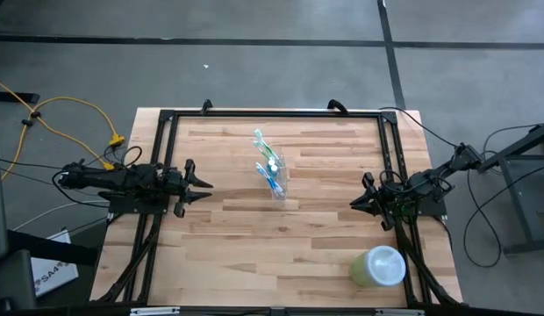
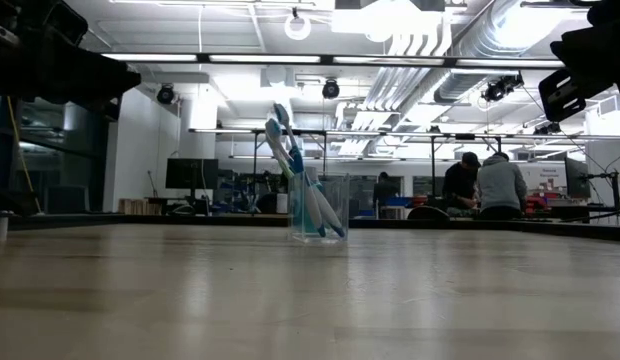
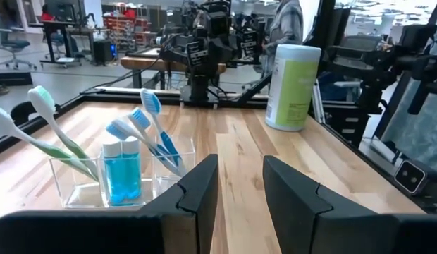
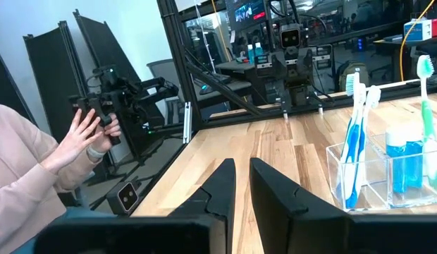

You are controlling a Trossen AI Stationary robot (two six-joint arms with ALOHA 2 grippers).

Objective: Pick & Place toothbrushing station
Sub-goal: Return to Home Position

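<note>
Front right corner of wooden surface (image 1: 254, 254): pale green round container (image 1: 378, 266), upright. Left arm (image 1: 123, 178) at left edge, right arm (image 1: 412, 195) at right edge, both well apart from objects. Left jaws open, empty. Right jaws parted by narrow gap, empty. Mid-surface between arms: clear organizer (image 1: 279, 183), upright, holding green toothbrushes (image 4: 423, 99), blue toothbrushes (image 4: 354, 141), two blue tubes (image 3: 122, 173). Beyond surface: person's hand (image 4: 88, 137) on dark device; two people (image 2: 490, 185) at far bench.

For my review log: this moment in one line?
left claw: open, left side | right claw: open, right side | organizer: toothbrushes in, centre
</note>
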